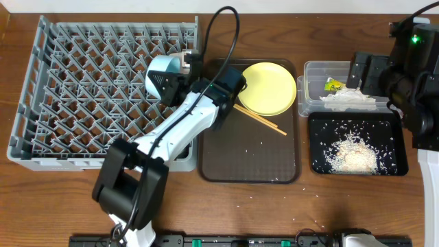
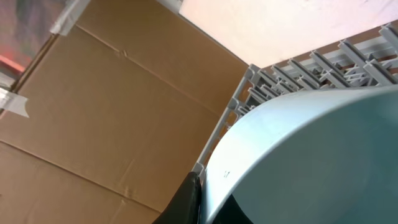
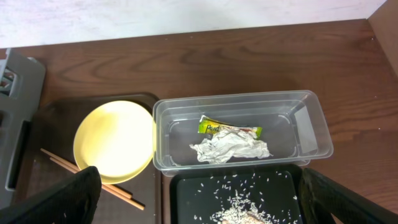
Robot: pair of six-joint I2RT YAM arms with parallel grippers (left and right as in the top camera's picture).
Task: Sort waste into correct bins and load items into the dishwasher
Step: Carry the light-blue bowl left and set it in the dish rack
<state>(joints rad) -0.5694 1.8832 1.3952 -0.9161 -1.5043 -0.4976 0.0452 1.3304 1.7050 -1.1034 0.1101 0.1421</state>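
A large square grey plastic dish rack fills the desk's left side. At the rack's right edge, the left gripper is clamped on a tipped light blue bowl. The dark brown serving tray carries a round yellow plate and thin wooden chopsticks. The right gripper, jaws wide apart, hangs over the clear rectangular plastic tub near the desk's right edge.

Left arm, centre-left of overhead view: glossy white shell on the long link, boxy black joint housings at lower left, black wrist block. Thin black cable arching at upper centre. Right arm, right edge: chunky, all black, small green light near top; white segment lower right. Right fingers, bottom corners of wrist view: matte black, blunt.
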